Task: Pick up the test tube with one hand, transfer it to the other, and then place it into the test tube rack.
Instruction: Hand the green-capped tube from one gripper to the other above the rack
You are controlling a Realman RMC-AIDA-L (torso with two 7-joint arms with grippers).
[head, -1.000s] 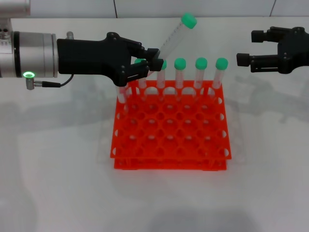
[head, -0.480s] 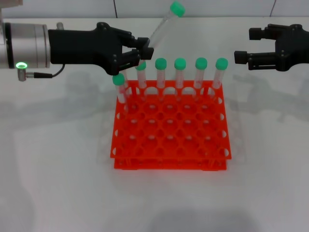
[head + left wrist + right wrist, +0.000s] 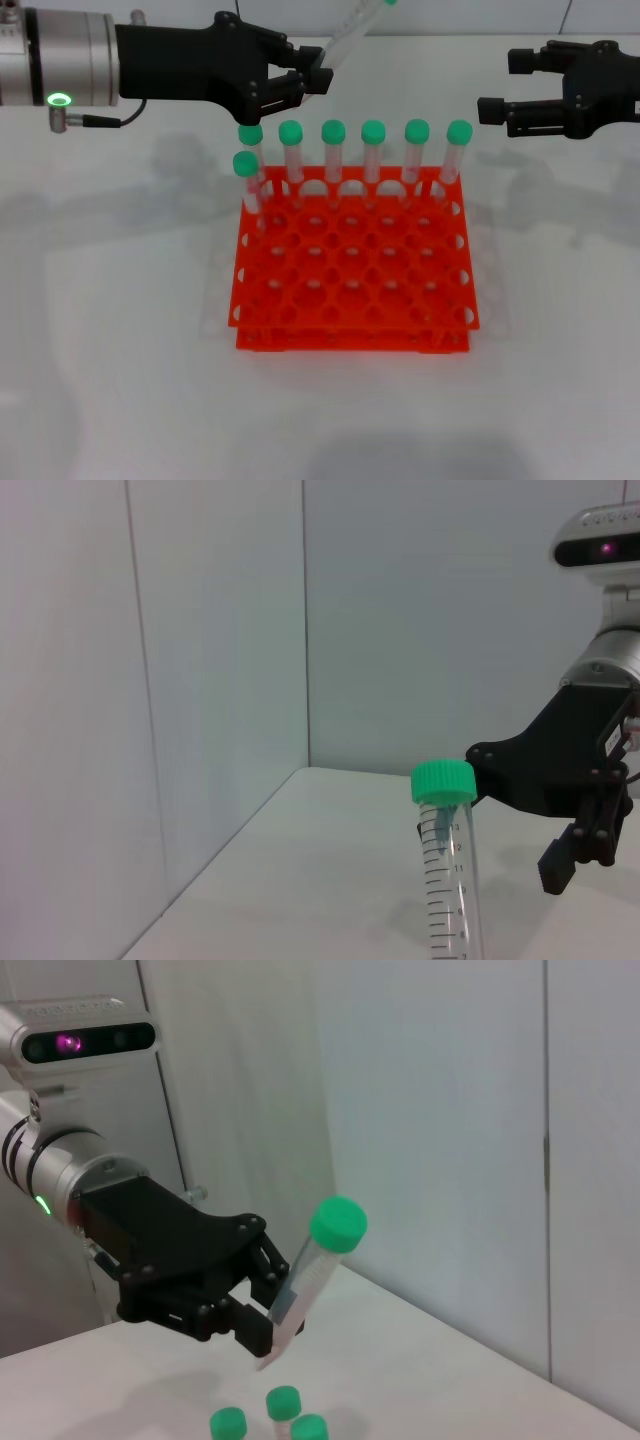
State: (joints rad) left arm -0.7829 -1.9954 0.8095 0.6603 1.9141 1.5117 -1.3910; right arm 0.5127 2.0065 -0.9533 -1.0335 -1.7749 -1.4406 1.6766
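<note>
Tube lifted, handover pending

Left tool (image 3: 318,80), above the test tube rack (image 3: 355,262), clamps the test tube (image 3: 345,38), cap tilted toward the gaping right tool (image 3: 487,110).

The test tube rack (image 3: 353,265) stood on the table (image 3: 110,350) at centre. Six tubes (image 3: 373,150) filled its far row, a seventh (image 3: 246,180) stood just before that row's 9 o'clock end. The left gripper (image 3: 312,78) hung at 11 o'clock of the rack, above it, holding the test tube (image 3: 345,35) tilted toward 1 o'clock; the right gripper (image 3: 490,85) hung at 2 o'clock.
</note>
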